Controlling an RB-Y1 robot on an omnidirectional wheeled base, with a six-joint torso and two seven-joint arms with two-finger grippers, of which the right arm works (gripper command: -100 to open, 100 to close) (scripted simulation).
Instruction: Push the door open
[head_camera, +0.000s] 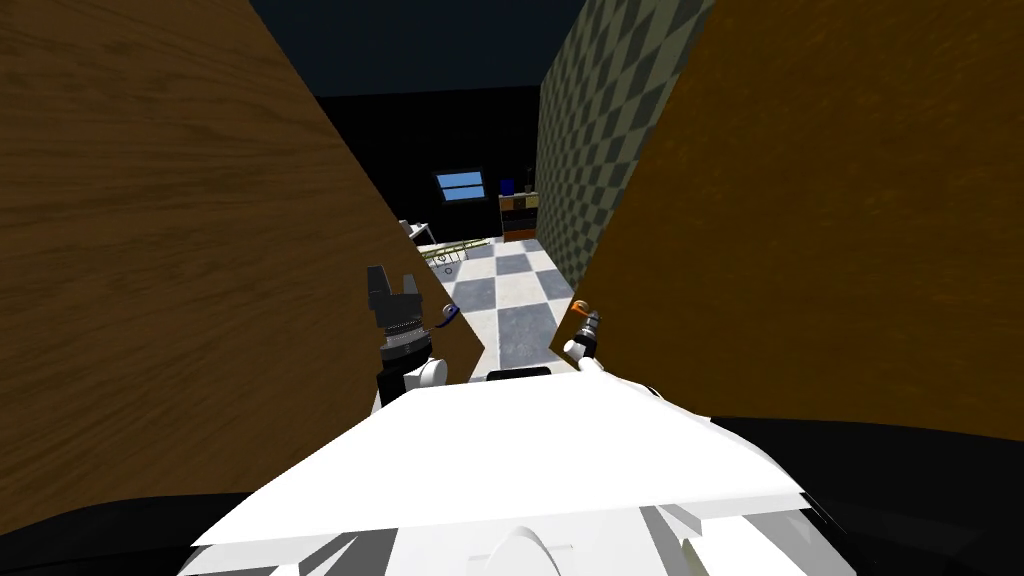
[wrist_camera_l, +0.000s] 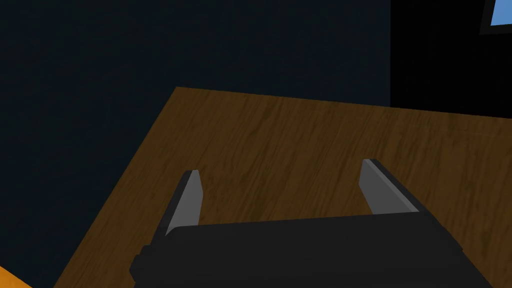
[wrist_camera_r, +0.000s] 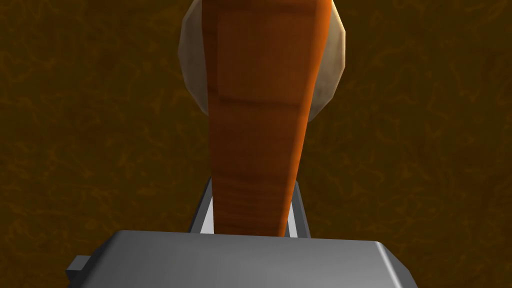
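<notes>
Right gripper (wrist_camera_r: 251, 212) is clamping narrow on the orange-brown wooden lever handle (wrist_camera_r: 260, 100). Both thin grey fingers (wrist_camera_r: 201, 216) are pressing its sides close to the gripper body. The handle is running away from the gripper, widening towards a pale round rosette (wrist_camera_r: 331, 65) sitting on the mottled brown door (wrist_camera_r: 425, 125).

In the head view that door is taking up the whole right side. Its near edge is slanting down beside the grey-and-white chequered floor (head_camera: 520, 325), with the handle low on that edge, just ahead on my right.

Left gripper (wrist_camera_l: 280, 192) is standing wide open and gripping nothing. It is facing a dark wood-grain panel (wrist_camera_l: 300, 135) on my left; cannot tell whether it is touching.
</notes>
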